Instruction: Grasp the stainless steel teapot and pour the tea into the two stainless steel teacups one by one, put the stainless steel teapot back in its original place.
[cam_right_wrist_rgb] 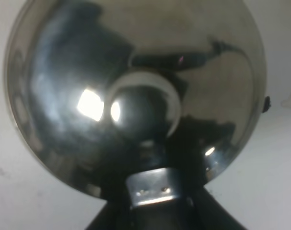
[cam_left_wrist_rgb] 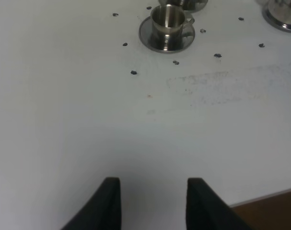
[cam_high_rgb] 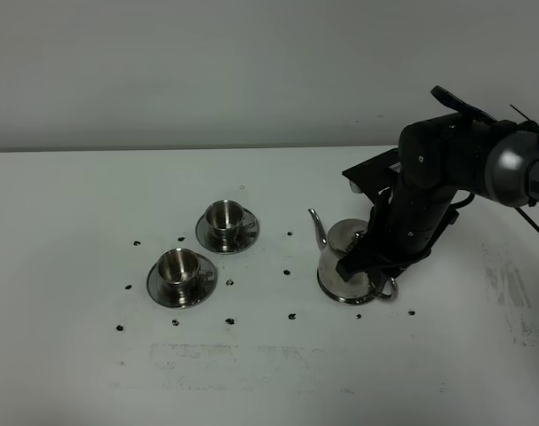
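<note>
1. White table (cam_high_rgb: pixel 251 382) runs back to a pale wall (cam_high_rgb: pixel 207 71). Small dark marks (cam_high_rgb: pixel 289 269) dot the top around the steelware.
2. My right arm (cam_high_rgb: pixel 429 177) comes in from the right, bends, and slopes down and left onto the stainless steel teapot (cam_high_rgb: pixel 338 262). It hides the pot's right side and most of its lid. The spout (cam_high_rgb: pixel 318 226), pointing left, much of the pot's body and a bit of the loop handle (cam_high_rgb: pixel 389 291) show clearly.
3. My right gripper (cam_high_rgb: pixel 368 264) is clamped on that handle. The wrist view shows the steel strap pinched between my dark fingers (cam_right_wrist_rgb: pixel 210 218), close by the lid knob (cam_right_wrist_rgb: pixel 145 112).
4. The teapot stands upright, right of centre. A steel rim (cam_high_rgb: pixel 342 299) circles its base, and I cannot tell whether that is a separate saucer.
5. The near teacup (cam_high_rgb: pixel 177 265) and the far teacup (cam_high_rgb: pixel 223 216) sit well to its left, each on its own saucer (cam_high_rgb: pixel 158 286).
6. My left gripper (cam_left_wrist_rgb: pixel 152 201) shows only as two cut-off fingertips spread over bare table, gripping nothing.
</note>
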Robot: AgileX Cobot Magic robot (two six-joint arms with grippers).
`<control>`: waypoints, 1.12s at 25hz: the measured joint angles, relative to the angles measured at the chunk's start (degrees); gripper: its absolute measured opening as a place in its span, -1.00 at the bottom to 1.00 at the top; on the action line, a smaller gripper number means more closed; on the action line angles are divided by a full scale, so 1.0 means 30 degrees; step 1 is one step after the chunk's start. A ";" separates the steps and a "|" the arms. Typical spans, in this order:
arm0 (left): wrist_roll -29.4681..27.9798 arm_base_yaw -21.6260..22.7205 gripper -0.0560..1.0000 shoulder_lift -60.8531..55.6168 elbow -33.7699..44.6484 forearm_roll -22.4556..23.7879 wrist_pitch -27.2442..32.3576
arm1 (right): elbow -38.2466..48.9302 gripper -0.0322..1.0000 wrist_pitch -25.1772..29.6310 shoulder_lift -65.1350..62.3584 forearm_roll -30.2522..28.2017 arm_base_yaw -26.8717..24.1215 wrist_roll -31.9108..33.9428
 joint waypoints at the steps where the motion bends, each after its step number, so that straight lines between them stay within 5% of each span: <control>1: 0.0000 0.0000 -0.30 0.0000 0.0000 0.0000 0.0000 | 0.0000 -0.54 0.0084 -0.0089 -0.0023 0.0000 0.0000; 12: 0.0000 0.0000 -0.30 0.0000 0.0000 0.0000 0.0000 | 0.0022 -0.54 0.0438 -0.1589 -0.0328 0.0000 0.0000; 20: 0.0000 0.0000 -0.30 0.0000 0.0000 0.0000 0.0000 | 0.0011 -0.54 -0.1360 -0.1946 -0.0850 0.1164 -0.0121; 28: 0.0000 0.0000 -0.30 0.0000 0.0000 0.0000 0.0000 | -0.2429 -0.54 -0.1382 -0.1597 -0.1603 0.1706 -0.0176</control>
